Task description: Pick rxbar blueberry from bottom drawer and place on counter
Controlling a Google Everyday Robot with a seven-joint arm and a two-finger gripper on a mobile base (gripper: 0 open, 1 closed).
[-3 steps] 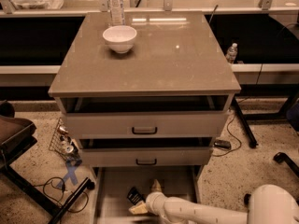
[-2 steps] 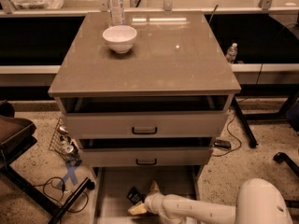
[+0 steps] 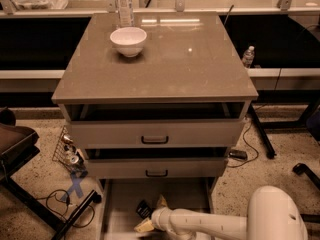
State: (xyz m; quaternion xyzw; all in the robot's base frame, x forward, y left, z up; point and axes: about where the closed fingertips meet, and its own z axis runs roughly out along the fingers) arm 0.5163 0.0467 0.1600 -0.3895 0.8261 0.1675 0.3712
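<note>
The bottom drawer (image 3: 120, 204) is pulled out at the foot of the cabinet, a pale grey tray. The rxbar blueberry (image 3: 143, 209) lies on its floor, a small dark bar with pale print. My gripper (image 3: 151, 214) reaches into the drawer from the right on a white arm. It is open, with one pale fingertip (image 3: 161, 201) behind the bar and the other (image 3: 143, 227) in front of it. The bar sits in the gap between them, and I cannot tell whether they touch it. The counter (image 3: 170, 59) is the glossy grey-brown top above.
A white bowl (image 3: 128, 40) and a clear bottle (image 3: 124, 6) stand at the counter's back left. The two upper drawers (image 3: 155, 134) are slightly open above my arm. A dark chair (image 3: 15, 144) and cables are on the floor at left. Another bottle (image 3: 248, 56) stands on the right.
The big white body of my arm has shifted left in the lower right. The gripper has moved slightly left and lower, and the bar stays where it was in the drawer.
</note>
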